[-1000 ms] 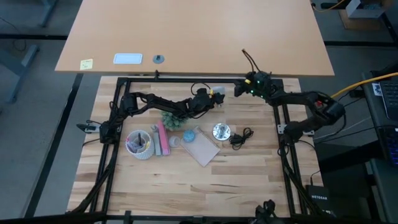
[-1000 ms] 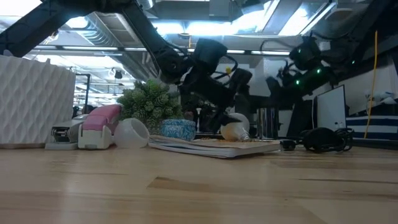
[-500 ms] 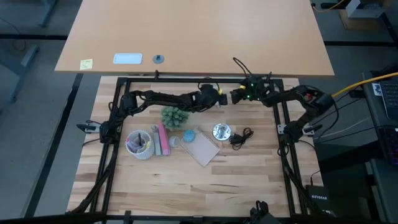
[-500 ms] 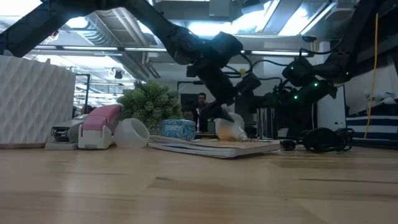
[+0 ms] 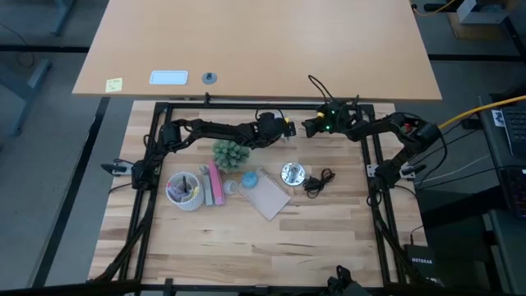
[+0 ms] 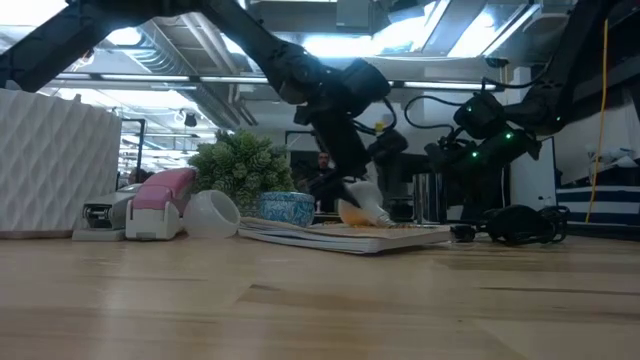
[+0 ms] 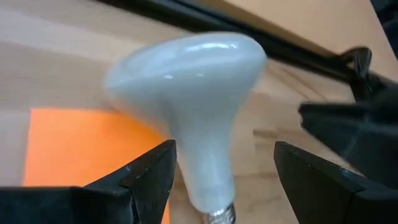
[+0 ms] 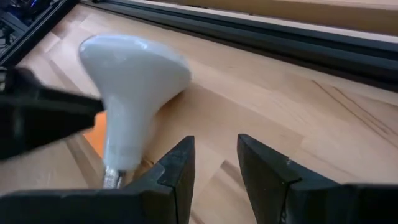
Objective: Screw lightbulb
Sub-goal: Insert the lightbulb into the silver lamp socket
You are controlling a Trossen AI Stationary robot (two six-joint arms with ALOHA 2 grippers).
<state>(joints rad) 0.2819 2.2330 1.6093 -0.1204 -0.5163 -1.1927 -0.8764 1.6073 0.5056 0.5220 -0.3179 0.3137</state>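
Lightbulb (image 7: 186,93): smooth white glass, soft gloss with highlights; ribbed metal screw base.
Table (image 5: 246,238): pale wood planks, visible grain, matt.
Socket disc (image 5: 292,173): shiny silver metal.
Left tool (image 7: 224,180) fingers (image 7: 143,180): dark matt plastic.
Orange sheet (image 7: 68,143): flat, matt paper.

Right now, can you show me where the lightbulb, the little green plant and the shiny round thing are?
lightbulb (image 7: 186,68), left wrist view, on its white globe.
plant (image 5: 230,154), high view, on the middle of its green leaves.
shiny round socket (image 5: 292,173), high view, on the centre of the silver disc.
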